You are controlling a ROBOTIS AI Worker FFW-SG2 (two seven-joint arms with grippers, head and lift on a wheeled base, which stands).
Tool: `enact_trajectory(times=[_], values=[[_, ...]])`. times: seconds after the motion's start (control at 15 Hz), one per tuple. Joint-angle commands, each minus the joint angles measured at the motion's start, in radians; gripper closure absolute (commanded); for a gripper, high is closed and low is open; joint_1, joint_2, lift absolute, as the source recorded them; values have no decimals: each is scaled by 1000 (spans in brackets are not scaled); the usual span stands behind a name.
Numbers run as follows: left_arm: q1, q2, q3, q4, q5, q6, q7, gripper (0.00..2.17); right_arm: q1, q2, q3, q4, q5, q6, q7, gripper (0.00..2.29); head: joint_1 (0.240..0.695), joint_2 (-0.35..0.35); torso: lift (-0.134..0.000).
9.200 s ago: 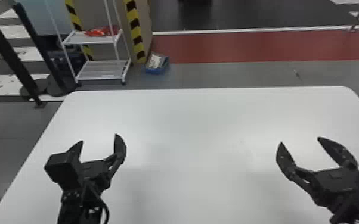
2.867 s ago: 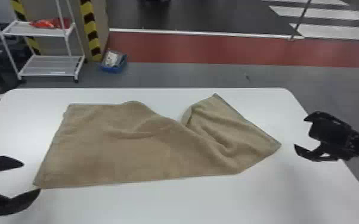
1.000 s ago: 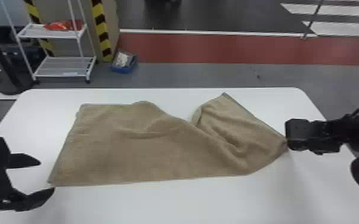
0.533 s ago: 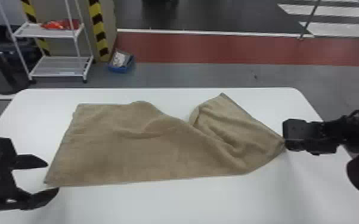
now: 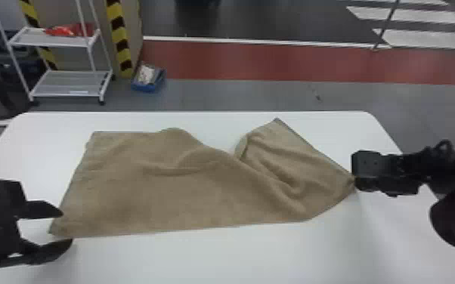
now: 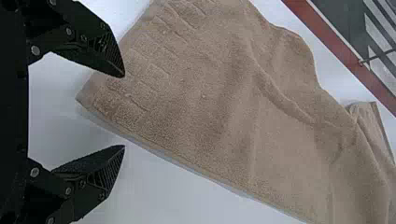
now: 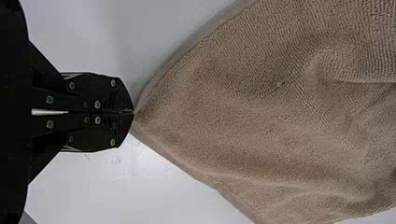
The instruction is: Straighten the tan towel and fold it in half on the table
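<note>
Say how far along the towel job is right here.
Still early: the towel lies spread on the table, its left part fairly flat.
In hand: the right tool is shut on its right corner; the left tool stands open at its near left corner, not gripping.
Left: straightening the slanting crease toward the right, then folding in half, not yet begun.

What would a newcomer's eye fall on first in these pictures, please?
Probably the rumpled tan towel, spread across the white table. Next, perhaps, the right claw, shut on the towel's right corner, and the left claw, open at its near left corner. Beyond the table, toward the left, yellow-and-black stripes also stand out.
</note>
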Motion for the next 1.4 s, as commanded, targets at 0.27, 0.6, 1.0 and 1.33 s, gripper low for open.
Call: enact_trajectory(times=[0.27, 0.6, 1.0, 1.33], values=[[-9, 7, 1, 26, -16, 6, -19, 515, 1, 2, -4, -3, 0, 4, 0, 1420, 695, -70, -123], [-10, 6, 0, 32, -19, 6, -40, 994, 11, 3, -11, -18, -2, 7, 0, 1420, 695, -66, -123], [-21, 1, 24, 18, -10, 19, -19, 1642, 24, 5, -44, -57, -32, 56, -21, 1420, 695, -65, -123], [-44, 10, 162, -62, 56, 55, -37, 1639, 15, 5, -135, -155, -175, 175, -21, 1420, 695, -52, -123]])
